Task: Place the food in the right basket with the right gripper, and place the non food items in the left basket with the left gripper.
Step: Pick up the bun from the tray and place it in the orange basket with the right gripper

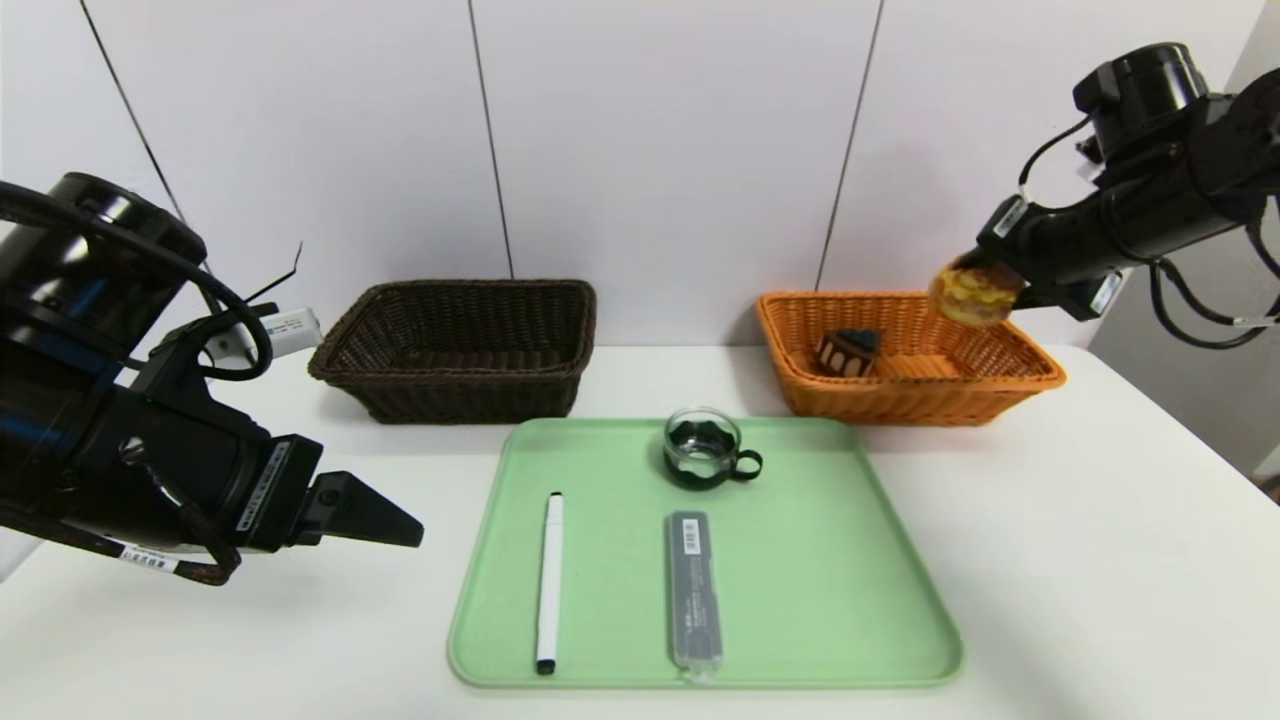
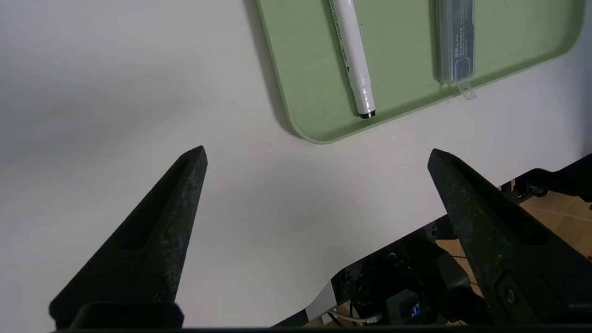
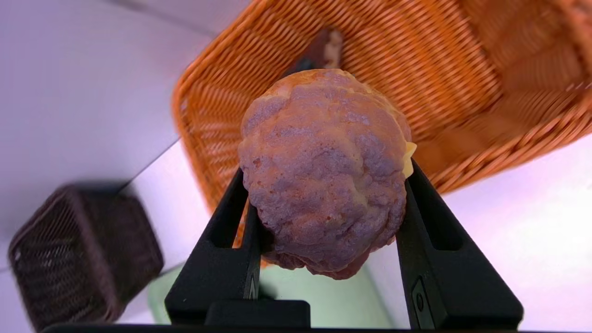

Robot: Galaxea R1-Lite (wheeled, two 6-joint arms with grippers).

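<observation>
Wallside, over orange basket (image 1: pixel 900 403), right pincer (image 3: pixel 327 185) grips puff (image 1: pixel 972 293), seemingly dome-wristward.

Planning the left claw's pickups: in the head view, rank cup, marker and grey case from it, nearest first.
From the left claw:
1. Marker: tray's left side.
2. Grey case: mid-tray, right of the marker.
3. Cup: tray's far edge.

The marker pen (image 1: pixel 550 583) lies toward the tray's (image 1: pixel 830 560) left edge, the barcoded case (image 1: pixel 694 590) right of it, reaching the near edge. The glass cup (image 1: pixel 702 448) sits by the far edge. Behind are two wicker baskets: the left basket (image 1: pixel 470 390), and the right basket (image 1: pixel 900 405), with what looks like a cake wedge (image 1: pixel 848 353) in its left part.
</observation>
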